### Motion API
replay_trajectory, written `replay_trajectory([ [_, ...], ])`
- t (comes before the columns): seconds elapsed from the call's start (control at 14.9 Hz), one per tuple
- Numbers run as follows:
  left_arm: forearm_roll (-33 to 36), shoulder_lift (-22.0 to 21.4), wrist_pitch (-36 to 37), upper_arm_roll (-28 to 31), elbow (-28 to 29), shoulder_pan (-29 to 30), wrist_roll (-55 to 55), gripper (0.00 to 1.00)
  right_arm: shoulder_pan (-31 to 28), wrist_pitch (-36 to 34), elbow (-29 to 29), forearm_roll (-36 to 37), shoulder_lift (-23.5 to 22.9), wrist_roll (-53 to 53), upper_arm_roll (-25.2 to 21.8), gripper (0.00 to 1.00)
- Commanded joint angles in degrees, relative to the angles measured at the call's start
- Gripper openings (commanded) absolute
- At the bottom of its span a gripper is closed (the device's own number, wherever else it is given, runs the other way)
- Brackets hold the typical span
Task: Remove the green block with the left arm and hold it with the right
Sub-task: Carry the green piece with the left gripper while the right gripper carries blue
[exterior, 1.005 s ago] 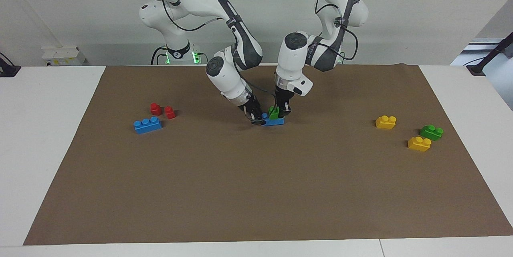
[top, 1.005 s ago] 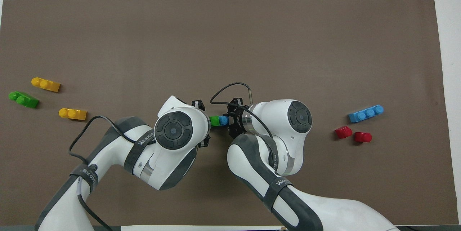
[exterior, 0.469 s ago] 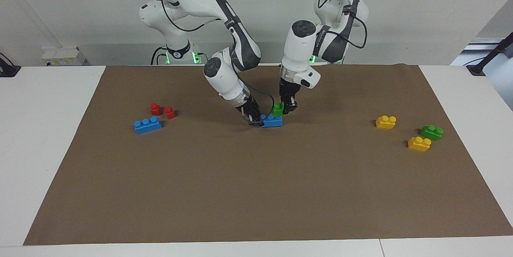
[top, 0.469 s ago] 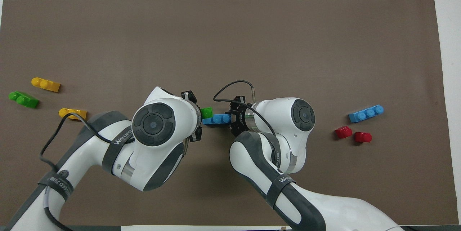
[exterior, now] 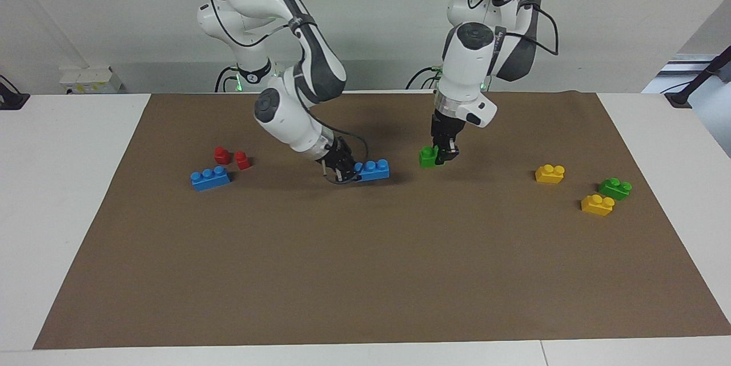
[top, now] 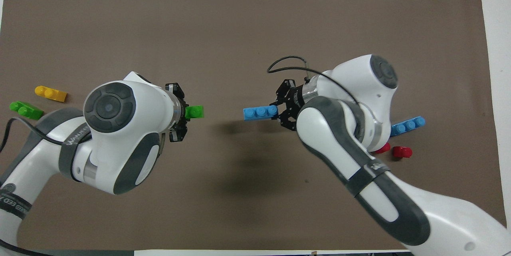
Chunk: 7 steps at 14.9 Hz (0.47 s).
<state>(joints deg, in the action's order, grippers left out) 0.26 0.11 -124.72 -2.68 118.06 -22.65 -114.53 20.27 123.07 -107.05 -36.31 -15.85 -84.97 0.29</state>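
Note:
My left gripper (exterior: 441, 156) is shut on the green block (exterior: 427, 157), a small bright green brick, and holds it low over the brown mat (exterior: 365, 263). In the overhead view the green block (top: 195, 112) sticks out of the left gripper (top: 183, 113). My right gripper (exterior: 343, 172) is shut on one end of a blue three-stud brick (exterior: 374, 169), held low over the mat. The same brick (top: 260, 112) shows in the overhead view, held by the right gripper (top: 281, 111). The two bricks are apart, with a clear gap between them.
A green twin brick (exterior: 615, 188) and two yellow bricks (exterior: 550, 173) (exterior: 597, 204) lie toward the left arm's end. A second blue three-stud brick (exterior: 211, 177) and two red pieces (exterior: 221, 155) (exterior: 242, 160) lie toward the right arm's end.
The green block has come off the blue brick. My left gripper carried it toward the left arm's end; my right gripper drew the blue brick toward the right arm's end.

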Motion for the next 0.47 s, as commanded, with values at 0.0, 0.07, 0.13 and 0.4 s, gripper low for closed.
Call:
replay_trajectory([
  [0.0,0.44,0.59,2.46,-0.48,-1.87,5.67,10.26,0.00,-7.14,-8.00,5.70,5.17,-0.24,2.26,0.50,0.00],
  [0.07,0.44,0.68,2.38,-0.48,-1.87,7.86,13.94,0.00,-10.13,-11.16,7.54,5.71,-0.41,3.31,0.58,0.00],
  [0.13,0.44,0.68,2.38,-0.57,-1.78,9.88,17.29,0.00,-12.78,-13.80,8.52,6.07,-0.50,4.45,0.41,0.00],
  [0.4,0.44,0.77,1.41,-0.57,-1.17,16.22,28.45,0.00,-22.54,-14.53,6.16,9.41,-0.76,16.14,0.41,0.00],
])
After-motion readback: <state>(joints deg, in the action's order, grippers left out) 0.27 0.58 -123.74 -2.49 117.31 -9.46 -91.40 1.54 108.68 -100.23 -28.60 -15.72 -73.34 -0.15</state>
